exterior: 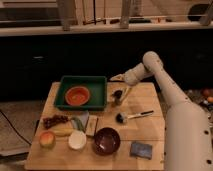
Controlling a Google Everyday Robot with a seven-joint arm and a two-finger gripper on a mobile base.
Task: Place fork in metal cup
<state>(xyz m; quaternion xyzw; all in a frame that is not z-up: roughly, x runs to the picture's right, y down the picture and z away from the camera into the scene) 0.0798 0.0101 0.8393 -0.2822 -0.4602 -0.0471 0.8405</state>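
leftward, arm outstretched, elbow bent, gripper (pixel 118 78) wide open, empty, near fork (pixel 126 93) and metal cup (pixel 117 97)

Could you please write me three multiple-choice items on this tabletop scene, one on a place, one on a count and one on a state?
1. Where is the orange bowl?
A. In the green tray
B. Inside the maroon bowl
C. Between the fingers of the gripper

2. How many bowls are in view?
A. One
B. Three
C. Five

3. What is the state of the gripper?
A. Shut on the white bowl
B. Shut on the orange bowl
C. Open, holding nothing

Answers:
1. A, as the orange bowl sits within the green tray's walls.
2. B, as there are three: the orange bowl, the white bowl and the maroon bowl.
3. C, as the gripper hangs open just above the metal cup, off the tray's right back corner, with nothing in it.
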